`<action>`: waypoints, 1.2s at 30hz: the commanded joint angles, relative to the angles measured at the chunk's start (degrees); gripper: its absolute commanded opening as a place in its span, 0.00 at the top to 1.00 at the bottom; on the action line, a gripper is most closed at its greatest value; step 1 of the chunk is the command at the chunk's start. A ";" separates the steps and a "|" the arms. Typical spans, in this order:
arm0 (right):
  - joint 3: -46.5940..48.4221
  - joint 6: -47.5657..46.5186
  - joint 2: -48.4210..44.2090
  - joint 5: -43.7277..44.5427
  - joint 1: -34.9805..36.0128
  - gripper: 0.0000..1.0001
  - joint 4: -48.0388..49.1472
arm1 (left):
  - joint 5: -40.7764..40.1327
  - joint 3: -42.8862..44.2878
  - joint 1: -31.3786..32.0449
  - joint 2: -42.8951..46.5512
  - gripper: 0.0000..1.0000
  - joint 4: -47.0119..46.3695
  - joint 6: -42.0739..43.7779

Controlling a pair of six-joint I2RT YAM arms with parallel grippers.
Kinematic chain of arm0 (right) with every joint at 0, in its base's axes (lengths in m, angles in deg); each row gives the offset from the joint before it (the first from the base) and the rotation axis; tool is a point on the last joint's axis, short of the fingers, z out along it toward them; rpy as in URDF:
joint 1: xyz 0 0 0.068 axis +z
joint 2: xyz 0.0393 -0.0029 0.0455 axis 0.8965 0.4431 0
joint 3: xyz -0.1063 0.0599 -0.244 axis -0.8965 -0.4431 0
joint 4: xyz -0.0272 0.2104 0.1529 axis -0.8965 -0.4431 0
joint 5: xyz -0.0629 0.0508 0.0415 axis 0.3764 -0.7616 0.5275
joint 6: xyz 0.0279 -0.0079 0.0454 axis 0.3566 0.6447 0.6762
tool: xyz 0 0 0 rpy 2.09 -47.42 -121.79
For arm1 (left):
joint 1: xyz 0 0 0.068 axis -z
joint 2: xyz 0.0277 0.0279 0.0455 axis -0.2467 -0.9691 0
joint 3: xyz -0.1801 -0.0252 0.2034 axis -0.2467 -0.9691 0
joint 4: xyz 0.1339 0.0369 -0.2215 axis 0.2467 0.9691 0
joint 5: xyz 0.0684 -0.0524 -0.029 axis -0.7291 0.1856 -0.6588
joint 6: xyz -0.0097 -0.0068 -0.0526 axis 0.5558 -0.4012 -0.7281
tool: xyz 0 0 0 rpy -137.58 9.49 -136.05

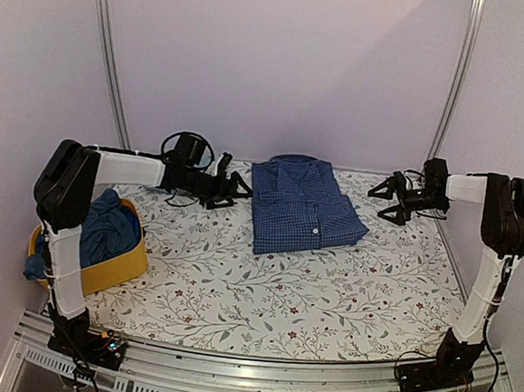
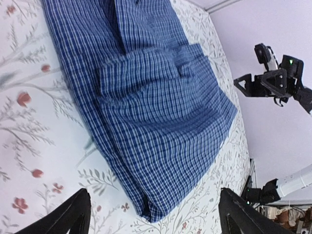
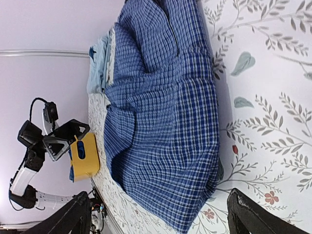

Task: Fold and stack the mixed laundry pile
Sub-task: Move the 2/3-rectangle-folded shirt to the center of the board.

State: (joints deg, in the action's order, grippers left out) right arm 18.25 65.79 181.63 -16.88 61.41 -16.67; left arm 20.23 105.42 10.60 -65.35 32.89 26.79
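Shirt (image 1: 305,204), folded, is lying at 12 o'clock on table cover (image 1: 236,289) btwn left gripper (image 1: 235,192) & right gripper (image 1: 381,204), both gaping wide, empty; I'm judging it soft, light, floppy, so I'm favouring a pinch on a folded edge.

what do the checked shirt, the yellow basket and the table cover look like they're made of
Checked shirt: thin woven fabric, probably cotton, matte; a fine navy-and-white weave, soft creases and a button show.
Yellow basket: looks like hard smooth plastic, its walls stiff and upright.
Table cover: smooth printed floral sheet, fabric or vinyl, cannot tell.
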 commanded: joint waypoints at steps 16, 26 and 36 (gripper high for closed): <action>-7.91 -8.29 4.66 -4.59 9.10 0.43 6.91 | 1.82 -10.94 10.18 -6.49 0.52 -24.10 -9.71; -13.77 -8.14 1.60 -1.31 12.66 0.90 0.12 | 4.47 -18.74 10.11 -2.38 1.00 -22.19 -11.44; -32.47 -3.48 -7.85 -0.47 15.83 0.86 -3.60 | 5.25 -30.08 13.62 7.14 1.00 -17.00 -9.91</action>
State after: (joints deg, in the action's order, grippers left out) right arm -9.64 60.36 177.96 -18.58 77.52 -16.34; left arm 24.90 77.25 22.67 -62.48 12.19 15.43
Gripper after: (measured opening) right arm 0.015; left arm 0.005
